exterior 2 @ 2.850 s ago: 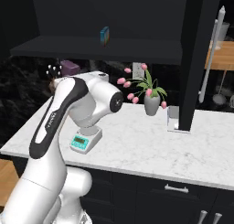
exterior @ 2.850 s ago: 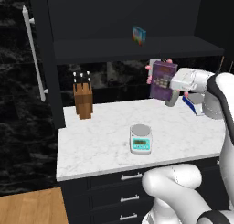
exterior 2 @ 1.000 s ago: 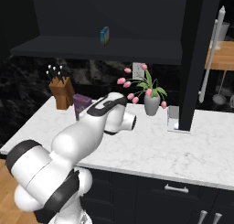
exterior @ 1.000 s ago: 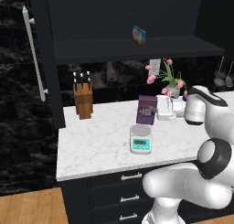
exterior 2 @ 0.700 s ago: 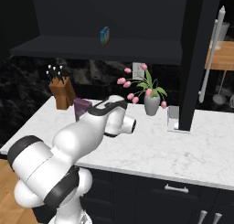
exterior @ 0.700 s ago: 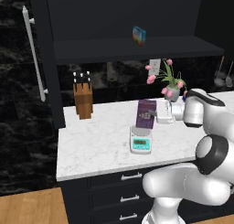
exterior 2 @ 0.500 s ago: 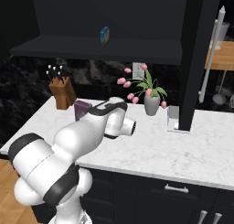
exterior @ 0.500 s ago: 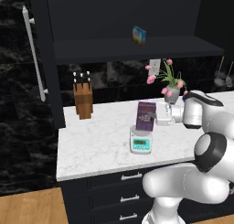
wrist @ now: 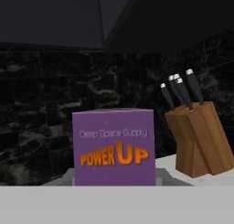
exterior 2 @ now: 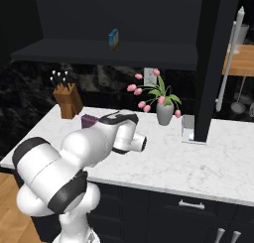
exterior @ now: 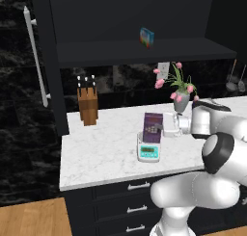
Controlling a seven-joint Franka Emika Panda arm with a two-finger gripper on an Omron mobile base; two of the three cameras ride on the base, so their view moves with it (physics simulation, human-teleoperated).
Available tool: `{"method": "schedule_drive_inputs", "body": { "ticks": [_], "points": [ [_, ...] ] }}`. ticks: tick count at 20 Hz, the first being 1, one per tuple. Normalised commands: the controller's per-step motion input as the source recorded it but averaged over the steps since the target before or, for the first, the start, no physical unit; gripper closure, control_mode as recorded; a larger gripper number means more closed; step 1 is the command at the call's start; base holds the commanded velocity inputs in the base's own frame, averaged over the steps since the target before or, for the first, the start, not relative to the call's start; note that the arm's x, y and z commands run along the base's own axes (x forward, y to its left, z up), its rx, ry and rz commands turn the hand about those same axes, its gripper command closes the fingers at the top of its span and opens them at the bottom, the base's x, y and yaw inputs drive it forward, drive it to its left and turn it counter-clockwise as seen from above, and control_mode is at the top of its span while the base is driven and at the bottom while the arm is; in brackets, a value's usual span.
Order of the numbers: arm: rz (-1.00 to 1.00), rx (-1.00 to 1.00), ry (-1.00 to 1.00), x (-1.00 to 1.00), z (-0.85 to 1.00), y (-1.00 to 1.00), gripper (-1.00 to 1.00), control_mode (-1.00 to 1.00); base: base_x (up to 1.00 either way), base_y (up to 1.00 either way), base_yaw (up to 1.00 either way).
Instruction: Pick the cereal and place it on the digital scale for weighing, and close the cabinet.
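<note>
Half done, judging: cereal (exterior: 153, 127) is standing on the digital scale (exterior: 149, 152), center frame; gripper (exterior: 165, 125) jaw state is proving unreadable; cabinet (exterior: 41, 61) doors are hanging open.

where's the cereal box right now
In the left base view the cereal stands upright over the digital scale at mid-counter, the gripper at its right side, right of the knife block.

The purple cereal box (exterior: 153, 127) stands upright on the teal digital scale (exterior: 148, 152), the gripper (exterior: 164, 125) at its right side; the knife block (exterior: 88, 105) stands well left; the cabinet door (exterior: 44, 61) hangs open.
</note>
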Motion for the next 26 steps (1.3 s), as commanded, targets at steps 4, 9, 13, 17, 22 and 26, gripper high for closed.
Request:
{"method": "schedule_drive_inputs", "body": {
  "ticks": [4,9,13,17,22,26],
  "points": [
    [0.00,0.00,-0.11,0.18,-0.07,0.00,1.00,-1.00,0.00,0.00,0.00],
    [0.00,-0.01,-0.08,0.31,-0.05,0.00,1.00,-1.00,0.00,0.00,0.00],
    [0.00,0.00,0.03,0.19,-0.16,0.00,1.00,-1.00,0.00,0.00,0.00],
    [0.00,0.00,0.02,0.11,-0.16,-0.05,1.00,-1.00,0.00,0.00,0.00],
    [0.00,0.00,0.00,0.06,-0.18,-0.03,1.00,-1.00,0.00,0.00,0.00],
    [0.00,0.00,0.00,-0.01,-0.03,-0.02,1.00,-1.00,0.00,0.00,0.00]
  ]
}}
